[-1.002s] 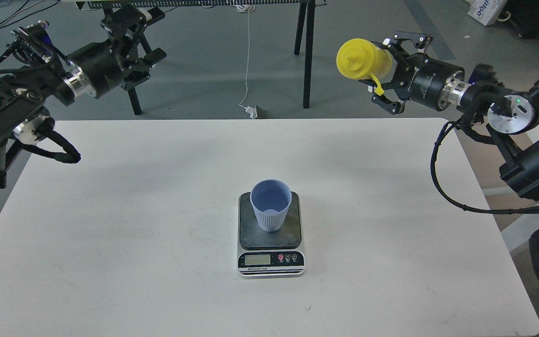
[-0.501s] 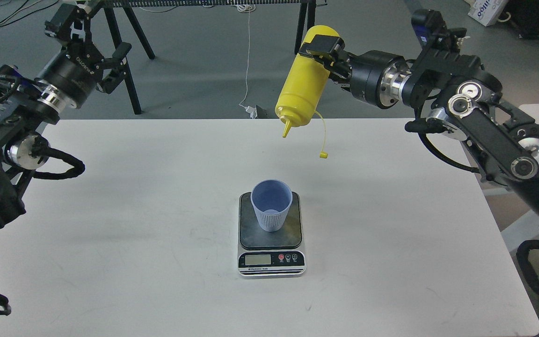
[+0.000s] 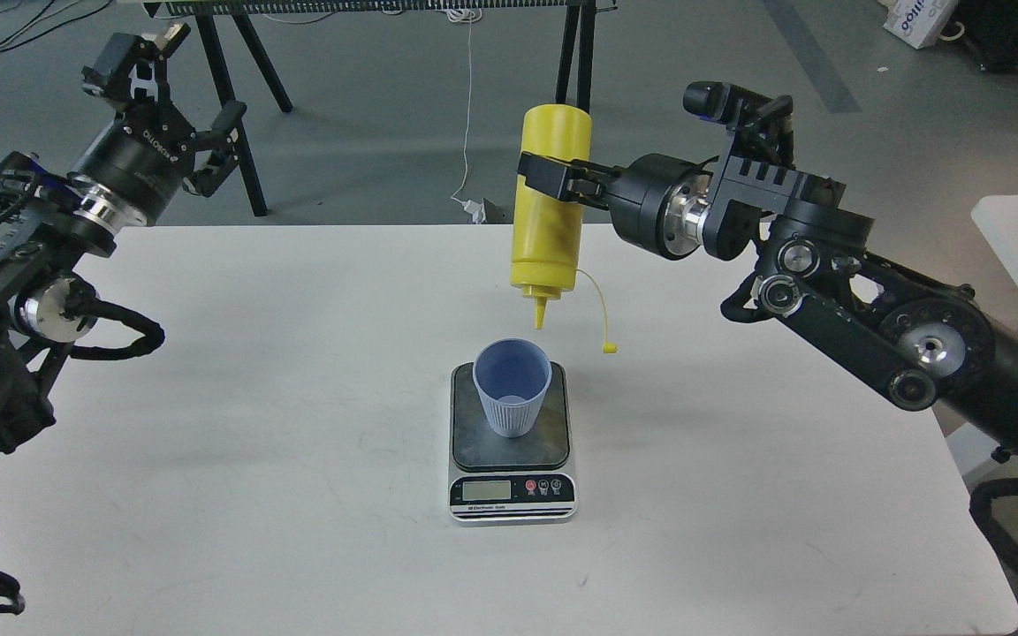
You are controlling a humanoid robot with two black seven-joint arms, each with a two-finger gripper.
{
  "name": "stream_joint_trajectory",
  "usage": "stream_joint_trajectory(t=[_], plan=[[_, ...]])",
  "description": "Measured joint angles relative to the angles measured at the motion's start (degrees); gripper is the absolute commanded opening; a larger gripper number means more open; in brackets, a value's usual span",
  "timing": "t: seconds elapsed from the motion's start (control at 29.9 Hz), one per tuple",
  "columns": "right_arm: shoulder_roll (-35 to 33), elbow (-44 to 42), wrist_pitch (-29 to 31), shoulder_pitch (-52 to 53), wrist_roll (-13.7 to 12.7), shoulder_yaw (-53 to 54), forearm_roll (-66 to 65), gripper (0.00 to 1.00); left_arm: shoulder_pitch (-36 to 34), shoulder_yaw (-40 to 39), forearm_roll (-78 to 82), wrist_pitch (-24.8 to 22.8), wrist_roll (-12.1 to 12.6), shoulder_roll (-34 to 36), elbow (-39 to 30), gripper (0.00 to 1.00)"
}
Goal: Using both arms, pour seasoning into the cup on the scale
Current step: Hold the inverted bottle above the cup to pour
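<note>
The seasoning bottle (image 3: 550, 212) hangs nozzle-down in the upper centre of the frame, nearly vertical, its tip just above and slightly right of the rim of the cup (image 3: 512, 387), with the tethered cap dangling free to the right. The cup stands upright on the dark platform of the scale (image 3: 512, 442), at the centre of the white table (image 3: 208, 424). To pour well, the nozzle likely needs to come a little left and toward the cup's middle before any squeeze, so the stream falls inside the rim rather than on the platform; the loose cap should stay outside the cup, and the cup itself should not be nudged. The right gripper (image 3: 553, 177) is clamped across the bottle's middle, its fingers pressing the yellow wall. The left gripper (image 3: 164, 115), at the upper left, holds nothing, its fingers spread apart, well away from the bottle.
</note>
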Motion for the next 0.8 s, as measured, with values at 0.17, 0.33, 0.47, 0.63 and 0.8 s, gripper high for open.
stream_joint_trajectory(t=[0.17,0.33,0.47,0.63,0.8], plan=[[1.1,0.0,-4.0,0.0,0.2,-3.4,-0.6,0.01,0.7,0.0,0.0,0.0,0.0,0.5,-0.6,0.99],[3.9,-0.4,-8.6,0.0,0.2,-6.3,-1.3,0.01,0.9,0.0,0.0,0.0,0.0,0.8,-0.6,0.99],[4.8,-0.6,-9.4,0.0,0.2,-7.5,-3.7,0.01,0.9,0.1,0.0,0.0,0.0,1.0,-0.6,0.99],[4.6,-1.0,-9.4,0.5,0.2,-7.7,-4.4,0.01,1.2,0.1,0.0,0.0,0.0,1.3,-0.5,0.99],[4.1,-1.3,-9.4,0.6,0.2,-7.7,-6.3,0.01,1.4,0.4,0.1,0.0,0.0,1.4,-0.5,0.99]])
